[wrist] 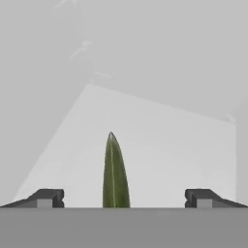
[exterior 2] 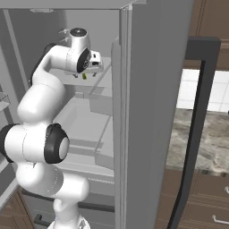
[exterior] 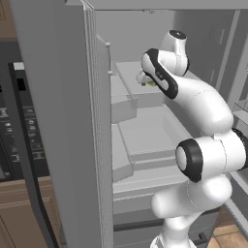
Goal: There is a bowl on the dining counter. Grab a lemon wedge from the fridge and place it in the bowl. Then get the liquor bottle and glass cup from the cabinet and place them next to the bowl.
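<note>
Hand view: lemon wedge (wrist: 115, 174) stands edge-up on a white shelf (wrist: 160, 145) inside the fridge (exterior: 63, 121), centred between the fingers (wrist: 46, 197), which are spread wide and grasp nothing. Gripper (exterior 2: 89, 75) sits around it. Best to close the fingers where they are, keep the wedge centred, clamp across its thin faces gently.

left base view: behind the arm's left, facing into the open fridge (exterior: 145, 135).
right base view: behind its right, sharing those shelves.
hand view: close, along the gripper (wrist: 124, 198), lemon wedge (wrist: 115, 174) between the wide-apart jaws.
</note>
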Controlling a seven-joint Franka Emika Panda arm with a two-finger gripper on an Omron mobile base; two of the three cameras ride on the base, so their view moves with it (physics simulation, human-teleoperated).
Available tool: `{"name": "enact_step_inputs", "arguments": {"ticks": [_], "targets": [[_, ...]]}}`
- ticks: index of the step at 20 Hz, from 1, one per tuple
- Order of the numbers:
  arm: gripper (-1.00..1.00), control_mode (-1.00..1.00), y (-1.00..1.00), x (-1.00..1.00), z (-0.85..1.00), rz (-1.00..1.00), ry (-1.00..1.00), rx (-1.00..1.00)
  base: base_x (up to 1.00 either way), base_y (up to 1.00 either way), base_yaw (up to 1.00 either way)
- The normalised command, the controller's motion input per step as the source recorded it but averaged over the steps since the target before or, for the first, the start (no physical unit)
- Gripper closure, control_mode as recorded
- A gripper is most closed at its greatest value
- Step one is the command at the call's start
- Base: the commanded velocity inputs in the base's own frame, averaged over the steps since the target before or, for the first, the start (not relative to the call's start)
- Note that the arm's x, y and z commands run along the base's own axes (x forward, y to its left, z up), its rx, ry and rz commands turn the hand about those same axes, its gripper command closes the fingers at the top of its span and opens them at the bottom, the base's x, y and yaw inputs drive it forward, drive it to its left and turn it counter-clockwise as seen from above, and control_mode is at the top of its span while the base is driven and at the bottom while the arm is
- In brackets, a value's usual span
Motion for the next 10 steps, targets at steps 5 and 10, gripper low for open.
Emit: {"name": "enact_step_inputs", "arguments": {"ticks": [5,10], "targets": [[1.0,-1.0,0.0,0.0,-0.03,0.01,0.01,0.0,0.0,0.0,0.0],[1.0,-1.0,0.0,0.0,-0.02,0.02,0.02,0.0,0.0,0.0,0.0]]}}
